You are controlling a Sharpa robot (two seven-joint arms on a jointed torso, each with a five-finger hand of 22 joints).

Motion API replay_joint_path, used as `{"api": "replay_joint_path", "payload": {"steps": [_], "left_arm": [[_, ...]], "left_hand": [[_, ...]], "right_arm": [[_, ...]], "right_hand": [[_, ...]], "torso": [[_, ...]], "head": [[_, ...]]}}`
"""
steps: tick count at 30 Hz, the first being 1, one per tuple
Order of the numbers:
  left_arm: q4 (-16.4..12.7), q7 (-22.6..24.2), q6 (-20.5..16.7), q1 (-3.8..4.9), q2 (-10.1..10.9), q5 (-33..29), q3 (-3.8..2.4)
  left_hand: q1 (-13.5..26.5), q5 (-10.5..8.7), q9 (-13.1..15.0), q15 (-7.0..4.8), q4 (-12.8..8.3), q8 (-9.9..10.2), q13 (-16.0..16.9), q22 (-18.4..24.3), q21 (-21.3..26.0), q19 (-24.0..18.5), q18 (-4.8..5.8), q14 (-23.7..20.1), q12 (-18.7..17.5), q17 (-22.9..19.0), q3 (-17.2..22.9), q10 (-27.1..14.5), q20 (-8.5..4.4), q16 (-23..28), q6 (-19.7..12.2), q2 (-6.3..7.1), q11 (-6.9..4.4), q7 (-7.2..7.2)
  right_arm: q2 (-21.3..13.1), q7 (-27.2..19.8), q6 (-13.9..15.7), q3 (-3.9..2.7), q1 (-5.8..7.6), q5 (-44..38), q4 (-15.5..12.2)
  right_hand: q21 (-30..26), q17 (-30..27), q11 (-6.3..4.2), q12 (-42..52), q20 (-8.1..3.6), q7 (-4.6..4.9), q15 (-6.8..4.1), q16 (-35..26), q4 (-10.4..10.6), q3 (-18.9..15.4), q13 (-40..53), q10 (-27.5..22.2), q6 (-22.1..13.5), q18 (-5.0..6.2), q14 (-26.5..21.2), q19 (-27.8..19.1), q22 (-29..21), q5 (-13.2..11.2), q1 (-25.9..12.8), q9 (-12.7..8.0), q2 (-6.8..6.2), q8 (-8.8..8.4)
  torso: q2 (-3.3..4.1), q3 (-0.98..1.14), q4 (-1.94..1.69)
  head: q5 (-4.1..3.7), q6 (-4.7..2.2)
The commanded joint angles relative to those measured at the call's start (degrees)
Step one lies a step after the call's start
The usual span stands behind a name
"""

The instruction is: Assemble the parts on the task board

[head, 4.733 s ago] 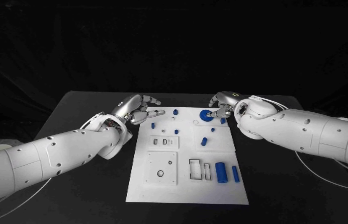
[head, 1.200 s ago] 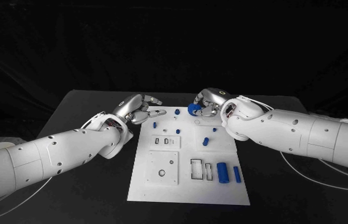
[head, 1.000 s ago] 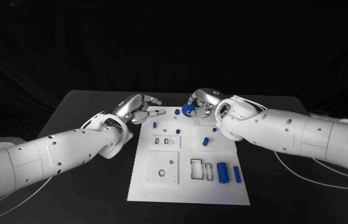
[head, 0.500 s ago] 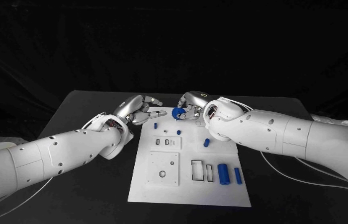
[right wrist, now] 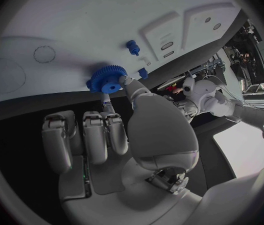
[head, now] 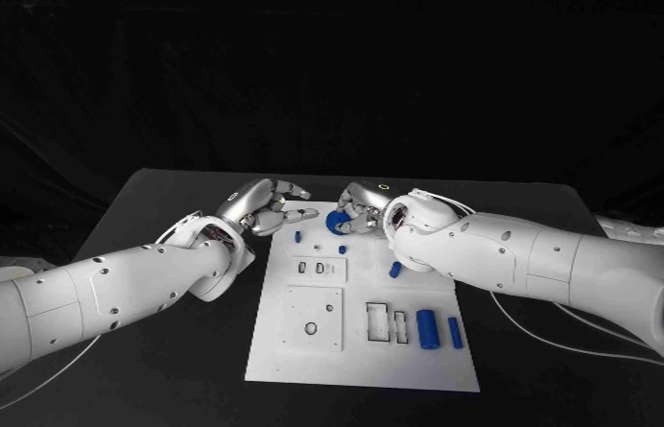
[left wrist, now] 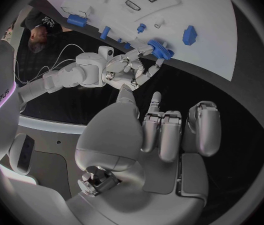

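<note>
My right hand [head: 366, 209] hovers over the far left part of the white task board [head: 312, 360] and pinches a blue gear [head: 338, 221] between thumb and fingertip. The right wrist view shows the gear [right wrist: 107, 79] at the fingertips, just above the board [right wrist: 76, 15], with a small blue peg [right wrist: 132, 47] standing beyond it. My left hand [head: 263, 211] hangs beside the board's far left corner, fingers apart and holding nothing, a short gap from the gear. In the left wrist view the right hand [left wrist: 129, 72] holds the gear [left wrist: 159, 49] at the board's edge.
Other blue parts stay on the board: a short peg [head: 297, 237], a small stud [head: 341, 249], an oblong piece [head: 396, 269], a cylinder [head: 425, 328] and a thin bar [head: 454, 331] near rectangular slots [head: 376, 320]. A white cable [head: 581, 350] trails on the right.
My right hand has lifted the gear from the board's far right and carried it leftward across the far end, close to the left hand. The left hand has barely moved.
</note>
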State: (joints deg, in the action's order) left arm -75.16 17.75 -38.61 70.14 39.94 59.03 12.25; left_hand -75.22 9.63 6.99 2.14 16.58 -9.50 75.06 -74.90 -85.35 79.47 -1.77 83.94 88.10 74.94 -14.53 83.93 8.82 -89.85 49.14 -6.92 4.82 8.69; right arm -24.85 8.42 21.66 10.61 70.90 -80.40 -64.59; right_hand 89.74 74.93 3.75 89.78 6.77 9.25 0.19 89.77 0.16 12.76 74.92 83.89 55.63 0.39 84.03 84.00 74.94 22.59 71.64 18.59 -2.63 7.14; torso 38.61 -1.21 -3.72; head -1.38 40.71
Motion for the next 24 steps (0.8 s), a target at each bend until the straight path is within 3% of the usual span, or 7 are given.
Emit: {"api": "replay_joint_path", "payload": {"steps": [1,11,15,24], "left_arm": [[-0.2,0.5,-0.5,0.06,-0.1,0.3,-0.05],[-0.3,0.5,-0.5,0.08,0.0,0.3,-0.06],[-0.2,0.4,-0.5,0.08,0.1,0.4,-0.06],[-0.2,0.5,-0.4,0.08,0.0,0.4,-0.05]], "left_hand": [[-0.6,0.13,0.1,0.14,0.1,-0.3,9.9,-6.4,0.3,-0.4,-0.71,6.1,-0.4,15.1,-0.3,3.2,0.04,-0.1,-0.2,-0.18,-0.11,-0.04],[-0.6,0.15,0.1,0.13,0.1,-0.3,9.9,-6.5,0.3,-0.3,-0.69,6.1,-0.4,15.1,-0.3,3.2,0.04,-0.1,-0.2,-0.24,-0.12,-0.05],[-0.6,0.15,0.1,0.13,0.1,-0.3,9.9,-6.5,0.3,-0.3,-0.69,6.1,-0.4,15.1,-0.3,3.2,0.04,-0.1,-0.2,-0.25,-0.12,-0.05],[-0.7,0.16,0.1,0.13,0.1,-0.3,9.8,-6.4,0.3,-0.4,-0.71,6.1,-0.4,15.1,-0.3,3.2,0.03,-0.1,-0.2,-0.27,-0.12,-0.05]], "right_arm": [[0.3,-0.4,-1.4,0.01,-0.24,-1.0,0.3],[0.9,0.0,-1.7,0.02,-0.5,-1.4,1.0],[1.4,0.3,-2.4,0.02,-0.54,-1.7,1.8],[2.2,0.4,-2.7,0.03,-0.79,-2.0,3.1]], "right_hand": [[0.3,15.1,0.19,0.2,-0.44,-1.82,-0.19,0.2,-0.1,0.2,15.1,6.1,2.2,-0.39,6.0,6.0,15.1,-0.2,0.3,1.1,0.03,0.4],[0.3,15.1,0.37,0.2,-0.33,-1.61,-0.04,0.2,-0.1,0.5,15.1,6.1,1.9,-0.39,6.0,6.0,15.1,-0.6,0.1,1.0,0.07,-0.11],[0.3,15.1,0.65,0.2,-0.12,-1.32,0.2,0.2,0.0,0.8,15.1,6.1,0.9,-0.39,6.0,6.0,15.1,-1.0,-0.2,0.5,-0.02,-1.14],[0.3,15.1,0.8,0.2,0.03,-1.18,0.36,0.2,0.0,1.0,15.1,6.1,0.4,-0.39,6.0,6.0,15.1,-1.5,-0.4,0.2,-0.13,-1.82]], "torso": [[-0.01,-0.01,-0.09],[-0.13,0.0,0.02],[-0.17,0.0,0.11],[-0.07,0.02,-0.05]], "head": [[0.03,0.15],[0.0,0.06],[0.06,0.02],[-0.09,-0.11]]}}
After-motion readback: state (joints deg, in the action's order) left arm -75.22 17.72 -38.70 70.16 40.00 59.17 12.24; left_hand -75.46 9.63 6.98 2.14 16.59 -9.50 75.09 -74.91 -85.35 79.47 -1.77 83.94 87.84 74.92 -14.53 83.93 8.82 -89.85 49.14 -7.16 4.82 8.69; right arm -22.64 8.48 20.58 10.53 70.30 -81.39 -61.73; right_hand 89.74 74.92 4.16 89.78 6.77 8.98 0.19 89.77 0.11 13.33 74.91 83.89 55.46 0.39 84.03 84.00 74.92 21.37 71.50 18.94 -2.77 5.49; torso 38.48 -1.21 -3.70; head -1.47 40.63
